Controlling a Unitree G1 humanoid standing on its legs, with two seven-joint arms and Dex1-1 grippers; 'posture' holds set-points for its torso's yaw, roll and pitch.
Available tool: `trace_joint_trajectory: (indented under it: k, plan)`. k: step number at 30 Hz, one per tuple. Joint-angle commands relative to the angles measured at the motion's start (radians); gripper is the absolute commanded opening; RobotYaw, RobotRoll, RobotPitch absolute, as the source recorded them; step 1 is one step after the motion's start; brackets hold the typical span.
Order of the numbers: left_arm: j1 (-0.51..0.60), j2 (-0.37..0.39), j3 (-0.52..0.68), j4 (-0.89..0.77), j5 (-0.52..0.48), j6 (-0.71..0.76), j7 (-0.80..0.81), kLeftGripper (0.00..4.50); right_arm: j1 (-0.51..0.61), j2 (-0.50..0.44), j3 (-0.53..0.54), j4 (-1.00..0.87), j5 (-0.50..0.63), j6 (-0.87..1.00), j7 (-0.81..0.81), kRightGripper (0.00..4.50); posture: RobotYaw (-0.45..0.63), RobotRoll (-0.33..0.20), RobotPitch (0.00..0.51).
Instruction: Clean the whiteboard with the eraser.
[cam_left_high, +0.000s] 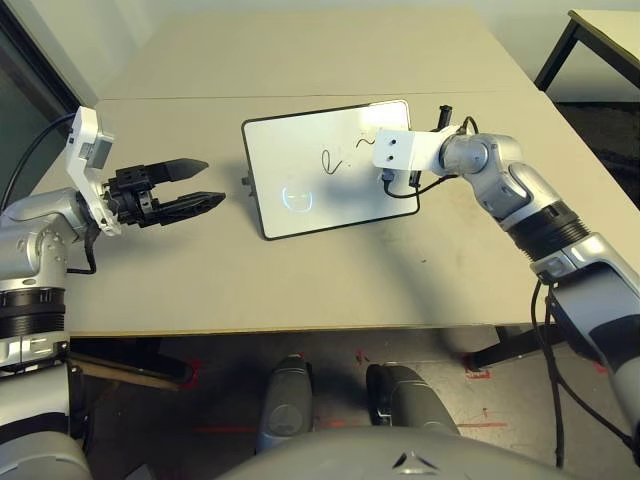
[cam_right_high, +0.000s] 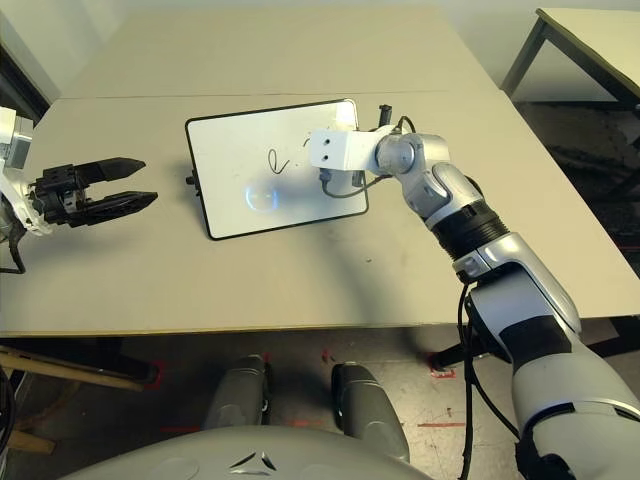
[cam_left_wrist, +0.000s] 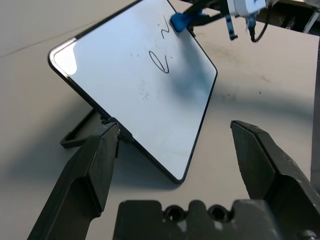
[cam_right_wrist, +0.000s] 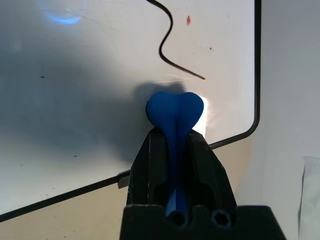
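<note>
I've got the whiteboard (cam_left_high: 325, 170) sitting centre frame on the beige table (cam_left_high: 300, 280), propped tilted on its stand, with a black loop and a squiggle drawn on its upper right part. My right gripper (cam_right_wrist: 175, 145) comes in from the right of the frame, jaws squeezed tight on the eraser (cam_right_wrist: 175, 112), whose blue end bulges out past the fingertips and presses against the board's surface just below the squiggle, near the board's corner. Over at the left of the frame my left gripper (cam_left_high: 195, 185) hovers above the table beside the board, jaws spread wide and holding nothing, well apart from the eraser.
</note>
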Motion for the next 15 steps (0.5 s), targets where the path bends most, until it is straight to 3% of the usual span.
trace_joint_trajectory:
  k: [1, 15]
  plan:
    - [0.008, -0.004, 0.014, -0.021, -0.011, 0.008, 0.009, 4.50, -0.025, 0.020, 0.000, 0.041, -0.020, -0.018, 0.008, 0.25, 0.31, 0.000, 0.056]
    - [0.012, -0.009, 0.011, -0.036, -0.019, 0.012, 0.025, 4.50, -0.094, 0.135, 0.028, 0.099, -0.075, -0.065, 0.031, 0.25, 0.31, 0.000, 0.055]
